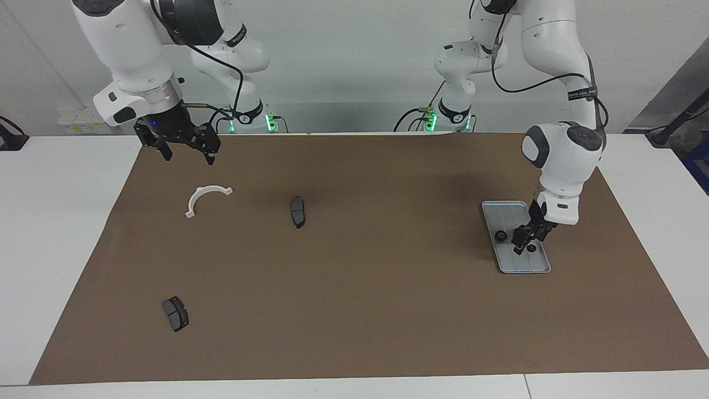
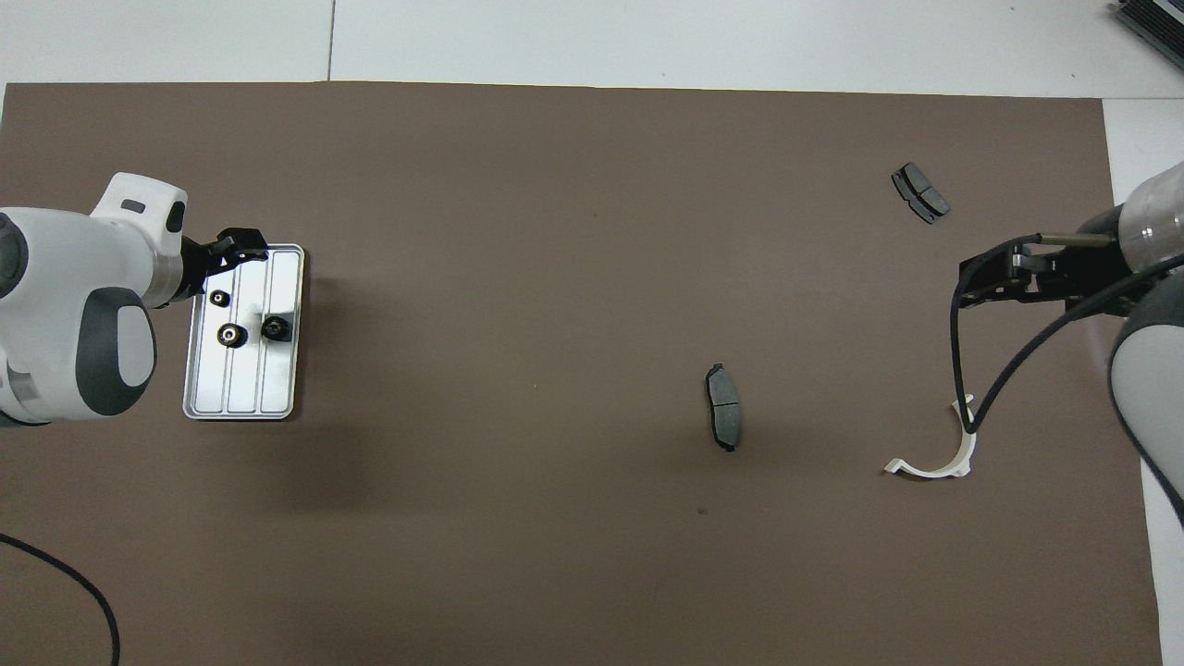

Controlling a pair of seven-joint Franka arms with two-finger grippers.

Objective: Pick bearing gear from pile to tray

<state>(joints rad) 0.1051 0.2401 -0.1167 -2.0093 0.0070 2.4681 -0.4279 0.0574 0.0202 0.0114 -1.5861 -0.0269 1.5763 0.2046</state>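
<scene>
Three small black bearing gears (image 2: 218,297) (image 2: 230,335) (image 2: 275,326) are lying in the silver ribbed tray (image 2: 277,388), which is sitting on the brown mat (image 2: 555,277) toward the left arm's end of the table. Taking the tray as landmark: one gear is resting in the part of it farther from the robots, free of any grip, and the other two are lying side by side near its middle. The left gripper (image 1: 523,241) is hanging just above the tray, its fingers spread apart and holding nothing. Well away from the tray, toward the right arm's end, a dark grey brake pad (image 2: 723,419) is lying mid-mat, a second brake pad (image 2: 919,192) is lying farther from the robots, and a white plastic half-ring (image 2: 939,453) is lying nearer to them. The right gripper (image 1: 185,149) is waiting in the air over the mat's edge near the half-ring, fingers wide apart and empty.
</scene>
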